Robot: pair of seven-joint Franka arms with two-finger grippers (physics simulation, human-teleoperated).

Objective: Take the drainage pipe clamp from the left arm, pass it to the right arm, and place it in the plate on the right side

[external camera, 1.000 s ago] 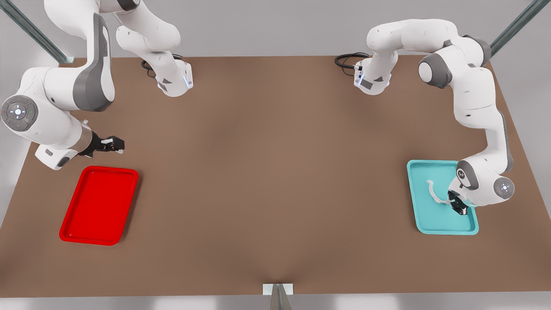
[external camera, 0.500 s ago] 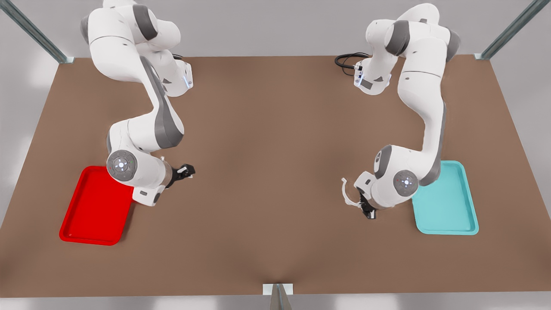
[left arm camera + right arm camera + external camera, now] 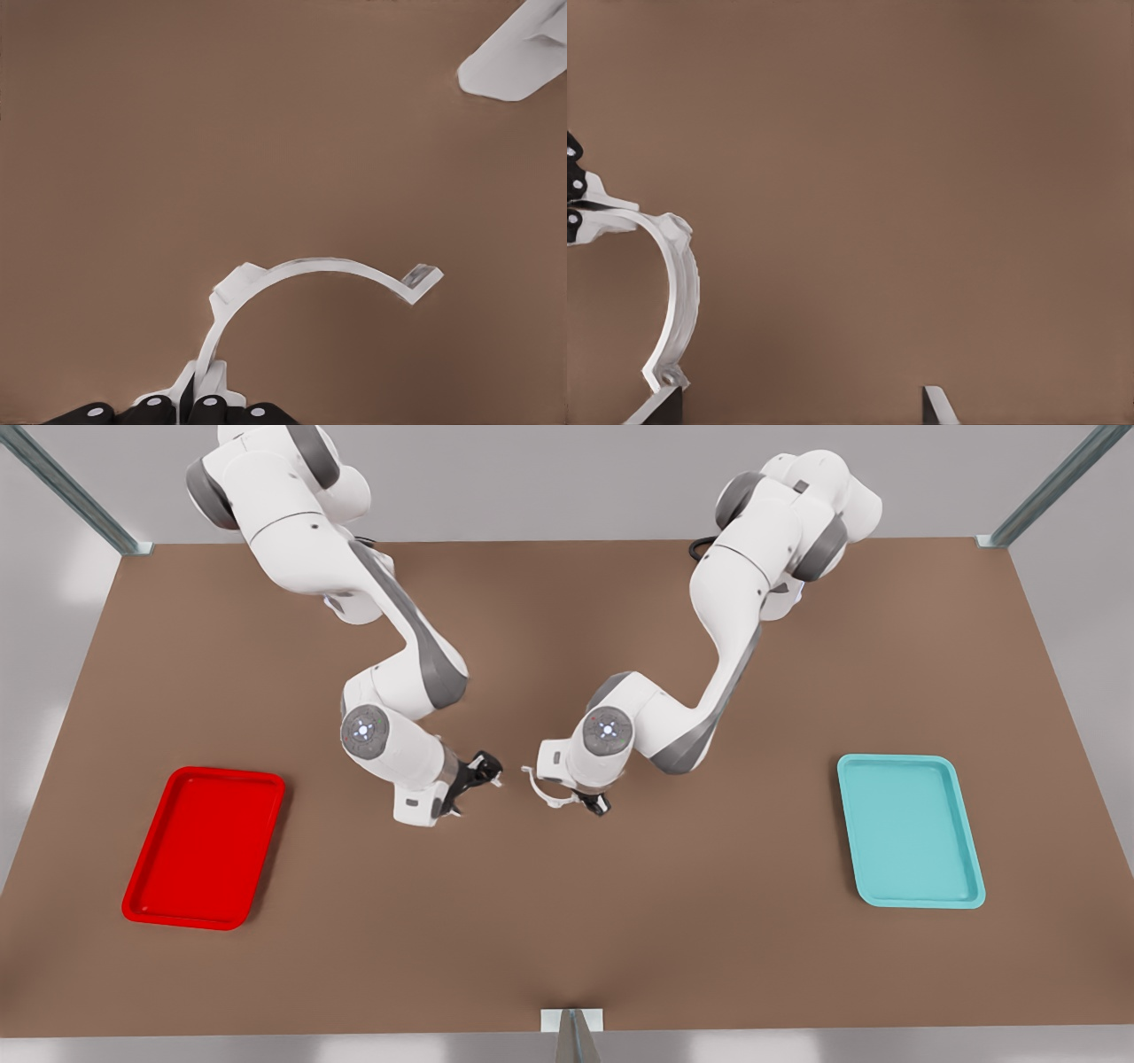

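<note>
The pipe clamp is plain white, held in the left gripper's black fingers above a plain brown table. One tray is bright red, the other tray teal. Both arms are white with grey joint covers.

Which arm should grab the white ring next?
The right arm. Its hand is open beside the white ring, nearer the red tray. The left hand already holds the ring.
</note>
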